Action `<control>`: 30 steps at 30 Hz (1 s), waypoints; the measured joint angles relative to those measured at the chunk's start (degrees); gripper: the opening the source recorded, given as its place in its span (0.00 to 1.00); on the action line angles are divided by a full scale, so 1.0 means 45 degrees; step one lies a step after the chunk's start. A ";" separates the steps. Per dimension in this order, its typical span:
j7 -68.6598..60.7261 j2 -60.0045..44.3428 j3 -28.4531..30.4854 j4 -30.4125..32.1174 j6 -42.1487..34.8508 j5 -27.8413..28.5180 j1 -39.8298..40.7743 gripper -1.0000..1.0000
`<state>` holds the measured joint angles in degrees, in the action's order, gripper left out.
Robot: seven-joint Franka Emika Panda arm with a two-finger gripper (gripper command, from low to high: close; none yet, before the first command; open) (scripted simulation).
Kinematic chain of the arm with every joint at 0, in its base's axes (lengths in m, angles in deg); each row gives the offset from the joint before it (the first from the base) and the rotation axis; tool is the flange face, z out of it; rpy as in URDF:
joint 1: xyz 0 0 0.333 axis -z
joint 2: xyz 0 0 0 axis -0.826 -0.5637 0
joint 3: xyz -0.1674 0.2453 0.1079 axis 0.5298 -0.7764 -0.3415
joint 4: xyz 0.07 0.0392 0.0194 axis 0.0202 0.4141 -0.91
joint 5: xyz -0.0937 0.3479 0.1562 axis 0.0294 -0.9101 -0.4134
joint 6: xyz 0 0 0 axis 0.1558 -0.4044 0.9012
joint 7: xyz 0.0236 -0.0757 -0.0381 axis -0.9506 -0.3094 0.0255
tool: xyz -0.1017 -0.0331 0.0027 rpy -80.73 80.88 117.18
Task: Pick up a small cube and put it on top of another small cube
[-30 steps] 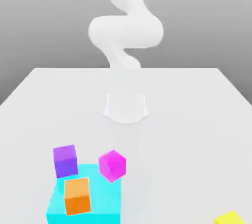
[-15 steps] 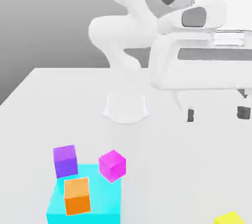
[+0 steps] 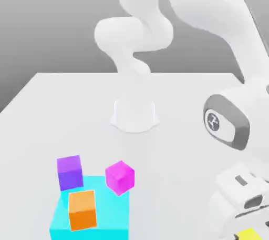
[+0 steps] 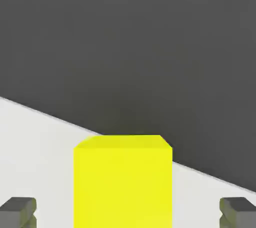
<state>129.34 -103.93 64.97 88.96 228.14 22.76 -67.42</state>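
Note:
The small cube [image 3: 249, 235], plain bright yellow, rests on the white table at the exterior view's lower right corner, partly cut off by the frame. My arm's hand [image 3: 239, 191] hangs directly over it. In the hand view the yellow cube [image 4: 122, 182] sits between my gripper's [image 4: 128, 213] two dark fingertips [image 4: 19, 212], which stand wide apart on either side without touching it. The gripper is open and holds nothing.
At the exterior view's lower left, a magenta cube [image 3: 120, 177] and a purple cube [image 3: 69, 172] stand on a large cyan block [image 3: 107, 218] with an orange cube [image 3: 82, 209]. The arm's base [image 3: 134, 115] is mid-table. The table edge [image 4: 45, 114] runs just beyond the yellow cube.
The arm has swung down from above to the exterior view's lower right, bringing the hand over the yellow cube. The cubes have not moved.

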 joint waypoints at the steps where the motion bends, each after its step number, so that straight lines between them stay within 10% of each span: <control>1: 0.0000 0.0000 0.0000 0.0000 0.0000 0.0000 0.0000 0.00; 11: -0.0394 0.1508 -0.0355 0.0387 -0.1116 -0.0527 0.0301 0.00; 30: -0.4347 1.0200 0.1874 0.6641 -0.3354 -0.2766 0.3766 0.00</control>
<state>109.78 -58.03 73.41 118.85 213.04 10.32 -50.47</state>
